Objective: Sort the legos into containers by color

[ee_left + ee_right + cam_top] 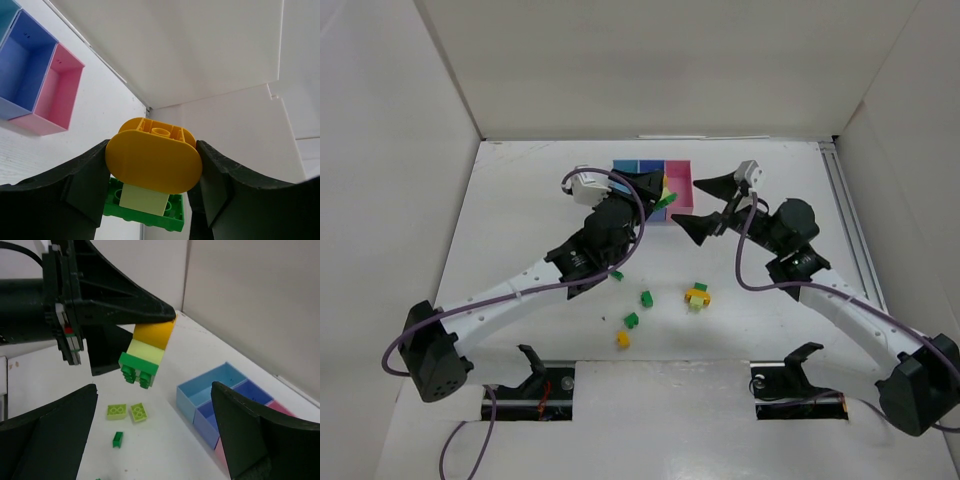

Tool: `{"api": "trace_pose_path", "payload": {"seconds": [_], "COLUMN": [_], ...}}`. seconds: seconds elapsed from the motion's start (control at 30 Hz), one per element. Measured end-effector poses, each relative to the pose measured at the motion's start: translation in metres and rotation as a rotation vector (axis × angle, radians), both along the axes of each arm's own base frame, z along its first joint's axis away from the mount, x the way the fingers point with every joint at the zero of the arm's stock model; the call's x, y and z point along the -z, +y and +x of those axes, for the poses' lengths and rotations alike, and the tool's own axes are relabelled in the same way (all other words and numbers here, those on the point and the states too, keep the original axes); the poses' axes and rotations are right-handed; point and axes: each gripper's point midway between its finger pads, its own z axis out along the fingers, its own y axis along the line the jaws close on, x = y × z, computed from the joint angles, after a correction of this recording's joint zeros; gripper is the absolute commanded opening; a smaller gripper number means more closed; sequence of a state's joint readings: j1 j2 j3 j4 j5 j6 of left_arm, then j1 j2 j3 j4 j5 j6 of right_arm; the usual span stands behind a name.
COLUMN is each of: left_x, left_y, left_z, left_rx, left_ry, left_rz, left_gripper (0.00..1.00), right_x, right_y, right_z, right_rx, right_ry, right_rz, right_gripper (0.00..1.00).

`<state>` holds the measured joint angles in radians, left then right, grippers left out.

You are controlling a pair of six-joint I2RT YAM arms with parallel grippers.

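Note:
My left gripper (658,196) is shut on a stack of three legos (152,165): a yellow-orange oval piece, a pale lime brick and a dark green brick. It holds the stack in the air (145,351) just in front of the containers (655,183). These are light blue (210,390), periwinkle (240,400) and pink (55,95) bins in a row. My right gripper (695,203) is open and empty, right of the stack, its jaws wide apart (155,435). Loose green legos (646,298), a yellow-and-green stack (697,295) and a yellow-orange brick (623,339) lie on the table.
Two lime bricks (116,411) and a small green brick (118,439) lie on the table below the held stack. White walls enclose the table on three sides. The left arm (570,260) stretches diagonally across the left half.

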<state>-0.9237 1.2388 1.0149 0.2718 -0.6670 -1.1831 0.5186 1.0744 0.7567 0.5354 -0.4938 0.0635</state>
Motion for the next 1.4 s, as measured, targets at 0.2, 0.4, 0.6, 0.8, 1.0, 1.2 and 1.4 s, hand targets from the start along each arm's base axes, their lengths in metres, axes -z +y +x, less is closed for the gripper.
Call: {"api": "trace_pose_path", "payload": {"seconds": [0.2,0.4,0.6,0.8,1.0,1.2,1.4], "left_x": [-0.008,-0.010,-0.002,-0.002,0.005,0.003,0.002], "left_y": [0.000,-0.008,-0.009,-0.013,-0.020,-0.013,-0.004], "left_z": [-0.001,-0.009,-0.011,-0.016,-0.027,-0.027,-0.028], "left_rx": [-0.008,0.004,0.002,0.011,0.019,-0.011,-0.039], "left_ry": [-0.028,-0.046,-0.042,-0.058,-0.058,-0.068,-0.073], "left_rz": [-0.025,-0.039,-0.030,-0.054,-0.056,-0.087,-0.108], "left_gripper": [0.47,0.47,0.50,0.50,0.50,0.50,0.49], "right_x": [-0.015,0.002,-0.005,-0.007,-0.001,-0.002,-0.005], "right_y": [0.012,0.022,0.026,0.037,0.042,0.043,0.037], "right_z": [0.002,0.014,0.013,0.016,0.018,0.018,0.017], "right_rx": [-0.039,-0.048,-0.053,-0.071,-0.067,-0.045,-0.020], "right_ry": [-0.039,-0.001,-0.045,-0.066,-0.056,-0.054,-0.057], "right_rz": [0.004,-0.027,-0.042,-0.055,-0.065,-0.063,-0.073], "right_gripper": [1.00,1.00,1.00,0.93,0.86,0.89,0.92]}}
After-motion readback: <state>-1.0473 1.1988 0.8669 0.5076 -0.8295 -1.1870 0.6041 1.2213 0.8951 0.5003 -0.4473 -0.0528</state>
